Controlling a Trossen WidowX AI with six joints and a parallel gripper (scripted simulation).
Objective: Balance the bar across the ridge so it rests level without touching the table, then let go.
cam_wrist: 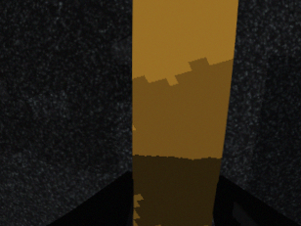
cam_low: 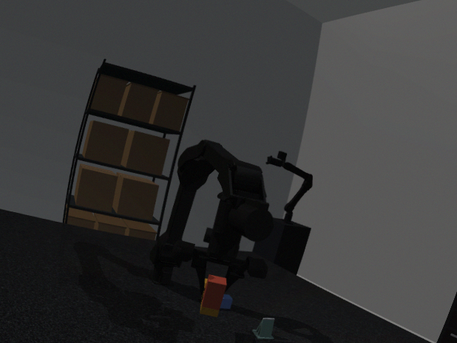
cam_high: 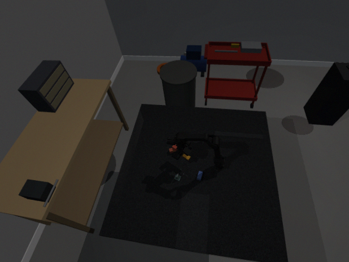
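The gripper [cam_high: 180, 153] [cam_low: 215, 291] [cam_wrist: 173, 183] pinches the yellow bar [cam_high: 186, 157] [cam_low: 209, 311] [cam_wrist: 181, 112], its length running ten to four o'clock from above; the green stand [cam_high: 177, 177] [cam_low: 267, 328], probably the ridge, sits apart at six o'clock.
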